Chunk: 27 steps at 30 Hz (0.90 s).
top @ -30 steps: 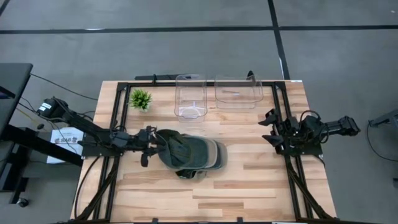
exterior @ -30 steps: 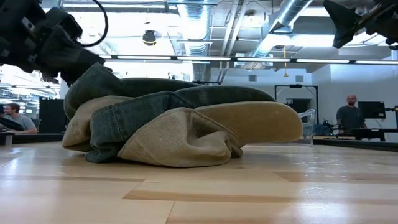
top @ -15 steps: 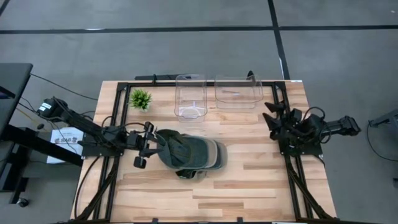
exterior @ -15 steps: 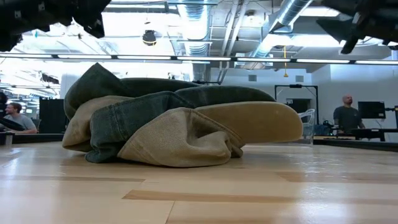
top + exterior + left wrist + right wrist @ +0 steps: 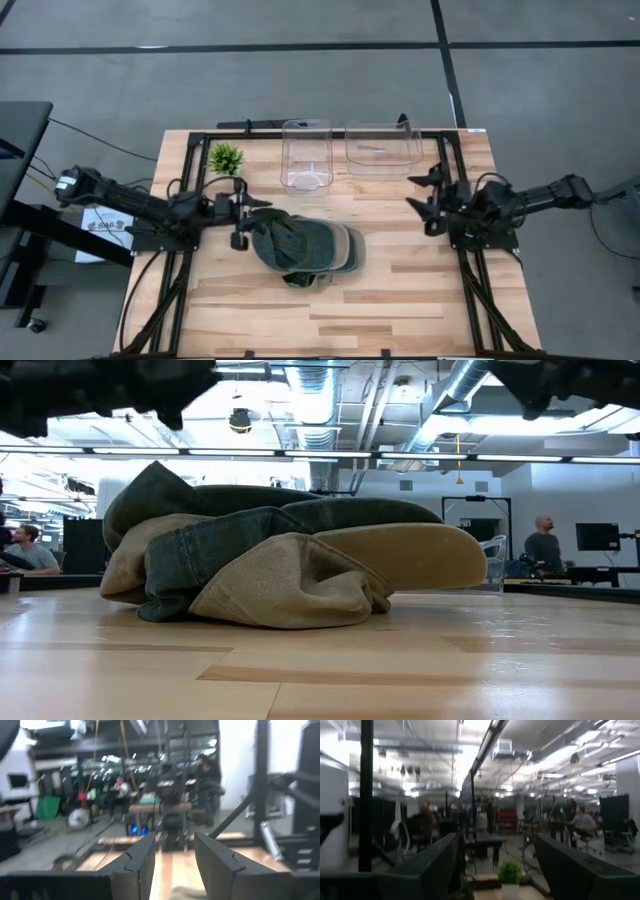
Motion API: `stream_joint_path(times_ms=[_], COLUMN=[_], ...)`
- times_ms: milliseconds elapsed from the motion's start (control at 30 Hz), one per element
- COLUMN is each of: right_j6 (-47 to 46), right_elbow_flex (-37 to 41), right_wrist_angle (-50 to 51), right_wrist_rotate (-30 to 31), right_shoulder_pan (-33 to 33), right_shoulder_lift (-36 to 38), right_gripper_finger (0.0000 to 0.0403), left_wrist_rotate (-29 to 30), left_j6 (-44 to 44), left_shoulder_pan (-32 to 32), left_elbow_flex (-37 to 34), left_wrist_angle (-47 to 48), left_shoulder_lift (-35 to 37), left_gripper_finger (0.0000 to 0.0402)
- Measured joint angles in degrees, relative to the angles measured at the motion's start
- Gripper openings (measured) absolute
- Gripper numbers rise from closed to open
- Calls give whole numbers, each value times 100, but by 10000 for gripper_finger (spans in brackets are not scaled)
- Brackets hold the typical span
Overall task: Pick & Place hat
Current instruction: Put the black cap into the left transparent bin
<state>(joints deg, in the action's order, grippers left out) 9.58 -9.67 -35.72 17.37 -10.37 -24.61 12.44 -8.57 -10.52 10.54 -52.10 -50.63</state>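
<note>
The hat [image 5: 305, 248] is a crumpled olive-green and tan cloth hat. It lies on the table's middle, its tan brim [image 5: 410, 555] jutting out flat in the low view. My left gripper [image 5: 248, 222] hovers open just left of the hat's left edge, raised above it, and touches nothing. Its fingers [image 5: 175, 857] point level across the table. My right gripper [image 5: 415, 195] is open and waits high over the table's right side, far from the hat. Its wrist view looks level across the table between its spread fingers [image 5: 495, 865].
A small green plant [image 5: 227, 158] stands near the far left corner. Two clear plastic containers [image 5: 306, 153] [image 5: 383, 146] stand at the far edge. Black frame rails [image 5: 196, 190] run along both sides. There is bare wood near the hat's near side. People show in the room behind.
My left gripper has risen clear of the hat's upper left edge and tipped up to level. The hat has kept its place and shape. My right gripper has shifted a little toward the table's far left and tipped up.
</note>
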Motion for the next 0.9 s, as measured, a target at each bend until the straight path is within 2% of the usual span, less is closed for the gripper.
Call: stream_joint_path(times_ms=[200, 333, 467, 700, 900], right_j6=[92, 94, 91, -220, -574], right_elbow_flex=[-670, -1057, -1337, -1762, -2036], right_wrist_angle=[730, 1135, 1148, 1116, 948], right_wrist_rotate=[0, 0, -2, -98, -98], right_shoulder_pan=[0, 0, 0, -2, 0], right_shoulder_lift=[-1232, -2027, -2799, -3952, -4841], right_gripper_finger=[260, 260, 260, 260, 260], left_wrist_rotate=[-13, -394, -788, -821, -824], left_j6=[431, 479, 479, 508, 1087], left_shoulder_pan=[394, 468, 463, 437, 417], left_elbow_flex=[212, 248, 248, 250, 252], left_wrist_angle=[886, 1045, 1063, 1154, 1106], left_shoulder_lift=[-2, -1, 0, -107, -350], left_gripper_finger=[134, 134, 134, 134, 134])
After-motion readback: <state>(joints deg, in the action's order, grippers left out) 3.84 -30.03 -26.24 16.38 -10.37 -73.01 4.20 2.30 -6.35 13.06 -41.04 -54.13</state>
